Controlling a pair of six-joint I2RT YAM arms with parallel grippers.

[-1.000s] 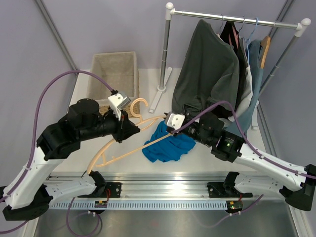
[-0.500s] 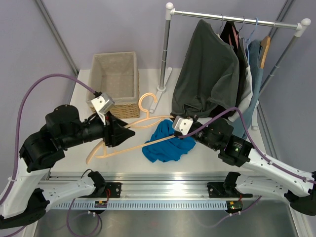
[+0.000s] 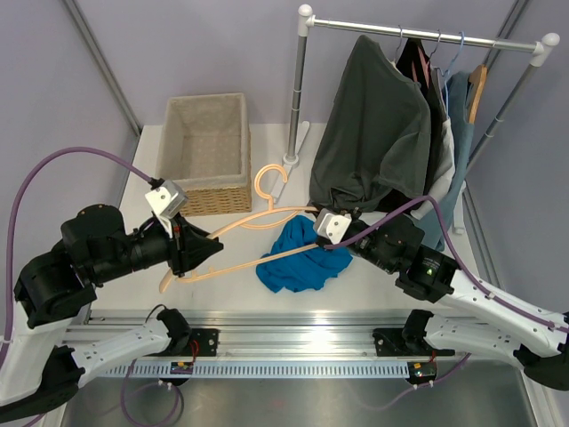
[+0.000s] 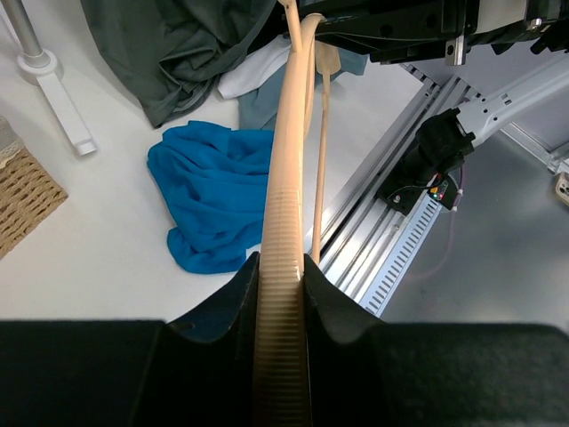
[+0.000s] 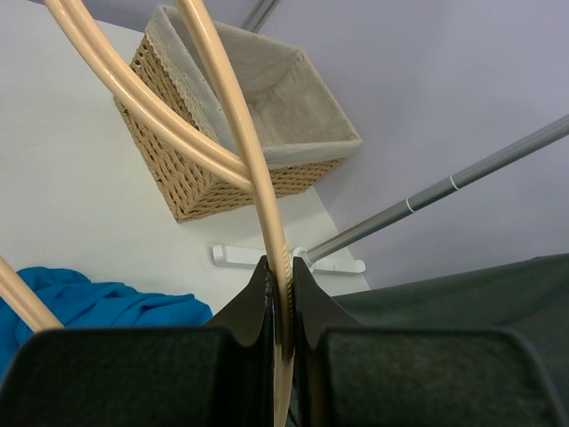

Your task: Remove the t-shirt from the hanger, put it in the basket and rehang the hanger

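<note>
The blue t-shirt (image 3: 298, 258) lies crumpled on the table (image 3: 233, 294), at about 5 o'clock from the hook of the hanger (image 4: 284, 178) in the top view. It is judged to be off the hanger, though one bar crosses over the cloth. The left pincer (image 4: 280, 267) is clamped on the ridged bar, and the right pincer (image 5: 280, 276) is closed on a thin arm. The shirt is expected to be light, limp and hard to damage, and is best pinched at a raised fold. The hanger is stiff, and smooth except for the ridged bar.

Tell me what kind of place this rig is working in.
Probably a lab test cell staged for laundry: a white table edged with an aluminium rail, bare lavender walls, a clothes rack and a wicker basket.
</note>
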